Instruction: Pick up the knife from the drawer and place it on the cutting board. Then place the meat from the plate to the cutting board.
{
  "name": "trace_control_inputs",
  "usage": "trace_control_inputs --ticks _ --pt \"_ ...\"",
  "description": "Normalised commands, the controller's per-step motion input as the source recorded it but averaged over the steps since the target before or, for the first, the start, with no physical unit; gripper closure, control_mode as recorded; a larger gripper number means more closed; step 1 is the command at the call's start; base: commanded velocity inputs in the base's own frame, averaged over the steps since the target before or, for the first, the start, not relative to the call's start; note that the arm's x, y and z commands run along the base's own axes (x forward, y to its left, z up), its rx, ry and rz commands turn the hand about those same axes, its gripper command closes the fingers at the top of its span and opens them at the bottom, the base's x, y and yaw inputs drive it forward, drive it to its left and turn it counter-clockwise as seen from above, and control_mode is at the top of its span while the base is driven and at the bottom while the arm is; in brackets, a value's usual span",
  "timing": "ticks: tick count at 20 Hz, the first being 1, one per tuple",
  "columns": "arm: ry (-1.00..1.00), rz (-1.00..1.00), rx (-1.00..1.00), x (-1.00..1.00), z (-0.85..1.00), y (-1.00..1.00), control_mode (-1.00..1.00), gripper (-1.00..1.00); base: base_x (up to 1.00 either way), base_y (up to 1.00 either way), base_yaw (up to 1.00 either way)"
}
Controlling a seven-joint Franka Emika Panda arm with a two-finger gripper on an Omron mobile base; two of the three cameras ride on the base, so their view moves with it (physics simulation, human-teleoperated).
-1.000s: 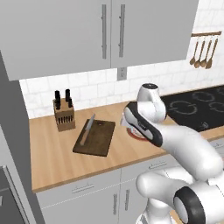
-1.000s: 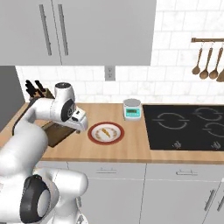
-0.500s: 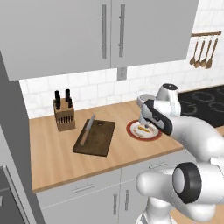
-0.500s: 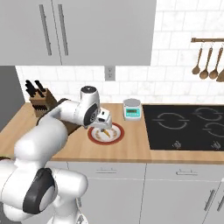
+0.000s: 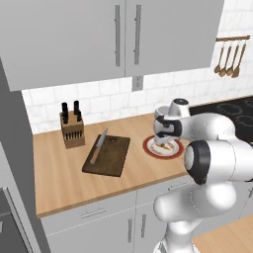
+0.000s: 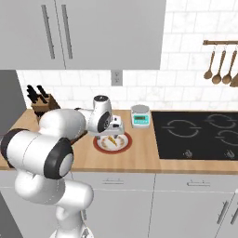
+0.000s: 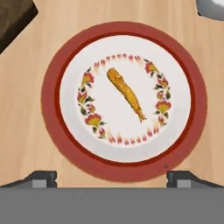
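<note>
The 2-finger dark gripper (image 7: pixel 111 177) hangs above the small round red-rimmed plate (image 7: pixel 50 103), jaws spread wide and empty. The slim orange-brown strip of meat (image 7: pixel 127 94) lies diagonally at the plate's pale centre — nothing covers it. From the left, the slim wooden-handled knife (image 5: pixel 98 147) rests on the dark brown rectangular cutting board (image 5: pixel 113 158), beside the light wooden knife block (image 5: pixel 72 129). From the right, a small grey kitchen scale (image 6: pixel 140 116) stands just behind the plate.

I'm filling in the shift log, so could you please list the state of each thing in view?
knife: lying flat on the cutting board
cutting board: flat on the counter, no meat on it
plate: holds the meat
meat: lying mid-plate, not gripped
claw: open, above the plate
cabinet doors: shut
</note>
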Motion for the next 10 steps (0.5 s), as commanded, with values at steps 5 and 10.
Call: trace_control_inputs --ticks 5,10 --pt "0.05 0.1 0.0 0.56 -0.35 0.0 -1.0 -1.0 0.0 0.0 0.0" --pt "0.05 0.09 0.0 0.48 -0.29 0.0 -1.0 -1.0 0.0 0.0 0.0"
